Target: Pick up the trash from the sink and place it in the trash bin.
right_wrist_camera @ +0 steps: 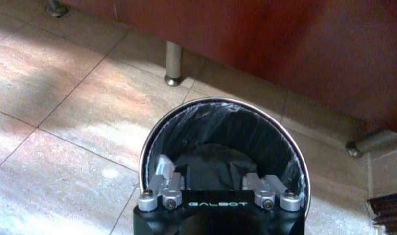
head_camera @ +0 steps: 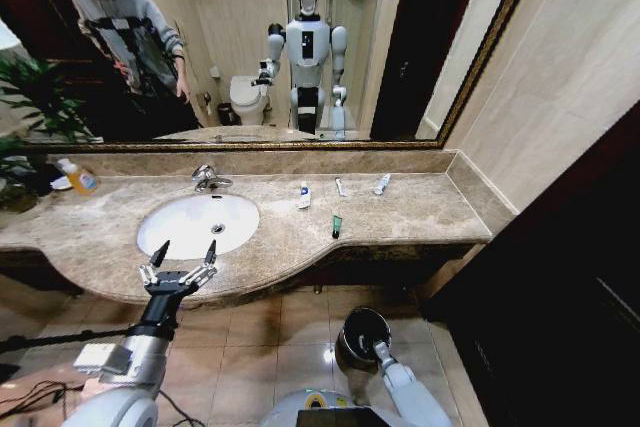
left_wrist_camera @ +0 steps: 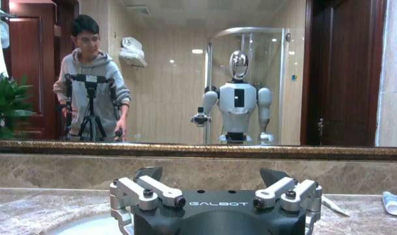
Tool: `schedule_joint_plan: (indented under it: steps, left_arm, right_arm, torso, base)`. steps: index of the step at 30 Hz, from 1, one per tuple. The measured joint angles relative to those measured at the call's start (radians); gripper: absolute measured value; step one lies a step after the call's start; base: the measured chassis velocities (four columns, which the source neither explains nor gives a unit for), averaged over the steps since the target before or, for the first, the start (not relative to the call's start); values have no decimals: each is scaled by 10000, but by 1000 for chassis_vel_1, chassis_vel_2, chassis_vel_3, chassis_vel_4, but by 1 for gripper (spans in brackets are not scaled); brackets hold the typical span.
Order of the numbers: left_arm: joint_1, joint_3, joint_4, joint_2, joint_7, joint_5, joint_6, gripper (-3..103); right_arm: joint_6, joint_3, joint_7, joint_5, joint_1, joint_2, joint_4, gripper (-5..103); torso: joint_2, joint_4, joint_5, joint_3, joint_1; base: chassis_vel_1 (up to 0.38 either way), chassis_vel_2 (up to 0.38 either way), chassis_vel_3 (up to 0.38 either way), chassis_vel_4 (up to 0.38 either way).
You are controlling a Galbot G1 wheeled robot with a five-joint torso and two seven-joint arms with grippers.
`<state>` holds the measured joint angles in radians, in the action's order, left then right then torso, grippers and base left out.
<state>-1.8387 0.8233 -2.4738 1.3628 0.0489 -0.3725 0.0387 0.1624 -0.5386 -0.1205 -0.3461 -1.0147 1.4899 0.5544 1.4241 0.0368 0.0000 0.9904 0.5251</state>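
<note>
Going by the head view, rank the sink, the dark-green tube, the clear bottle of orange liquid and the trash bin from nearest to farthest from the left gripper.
From the left gripper:
1. Sink, directly beyond the fingertips.
2. Clear bottle of orange liquid, back of the counter on the left; dark-green tube, on the counter front to the right. Too close to call.
3. Trash bin, on the floor to the right.

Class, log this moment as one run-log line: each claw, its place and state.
left claw: open, at sink front rim | right claw: open, inside trash bin | trash bin: on floor

Sink (head_camera: 190,227) white, counter (head_camera: 420,212) mottled beige-brown marble. Bin (right_wrist_camera: 286,147) black-lined, shiny metal rim. Tube (head_camera: 337,226) near counter's front edge dark green.
</note>
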Motion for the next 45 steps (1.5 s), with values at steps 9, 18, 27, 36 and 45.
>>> schedule_joint_plan:
  steps: [9, 18, 27, 36, 45]
  left_arm:
    - [0, 0, 0, 0, 0, 0, 0, 100]
    - [1, 0, 0, 0, 0, 0, 0, 100]
    - [0, 0, 0, 0, 0, 0, 0, 100]
    - [1, 0, 0, 0, 0, 0, 0, 100]
    - [1, 0, 0, 0, 0, 0, 0, 100]
  right_arm:
    - [-225, 42, -93, 751, -379, 0, 926, 81]
    - [-446, 6, -202, 1264, -1462, -209, 3144, 100]
    - [37, -325, 540, 1790, -3145, -298, 6207, 100]
    - [-82, -584, 1076, 2715, -4662, -451, 9662, 100]
    - [-490, -682, 1328, 3525, -6133, -470, 13521, 100]
  torso:
    - [1, 0, 0, 0, 0]
    - [1, 0, 0, 0, 0]
    - [1, 0, 1, 0, 0]
    - [1, 0, 1, -1, 0]
    - [1, 0, 0, -1, -1]
  base:
    - [0, 0, 0, 0]
    - [0, 0, 0, 0]
    - [0, 0, 0, 0]
    - [0, 0, 0, 0]
    - [0, 0, 0, 0]
